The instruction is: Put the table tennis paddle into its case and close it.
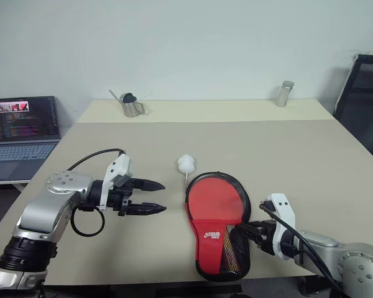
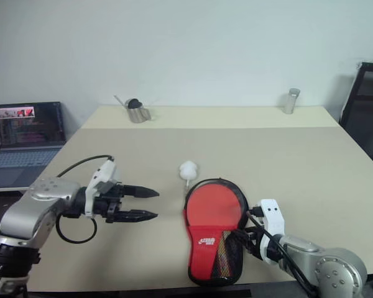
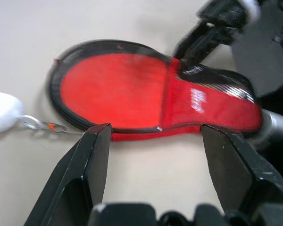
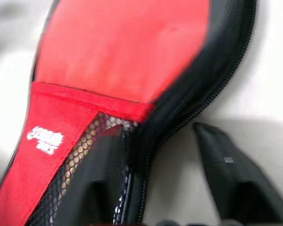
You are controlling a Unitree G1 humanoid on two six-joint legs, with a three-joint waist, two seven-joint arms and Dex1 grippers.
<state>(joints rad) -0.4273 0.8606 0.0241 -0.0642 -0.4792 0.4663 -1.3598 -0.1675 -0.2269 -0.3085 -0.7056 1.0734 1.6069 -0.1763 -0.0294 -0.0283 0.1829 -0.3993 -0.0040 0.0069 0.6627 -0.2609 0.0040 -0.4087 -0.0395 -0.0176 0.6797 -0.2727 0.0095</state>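
Case (image 1: 219, 226) flat on desk (image 1: 286, 155), paddle (image 1: 212, 197) inside, red cover over round end. Left fingers (image 1: 150, 197) spread, empty, apart from case, tips aimed at its round end. Right fingers (image 4: 226, 174) spread, empty, at case's narrow mesh end, one over mesh, other beside zip edge. White ball tag (image 1: 186, 164) just beyond case's round end.
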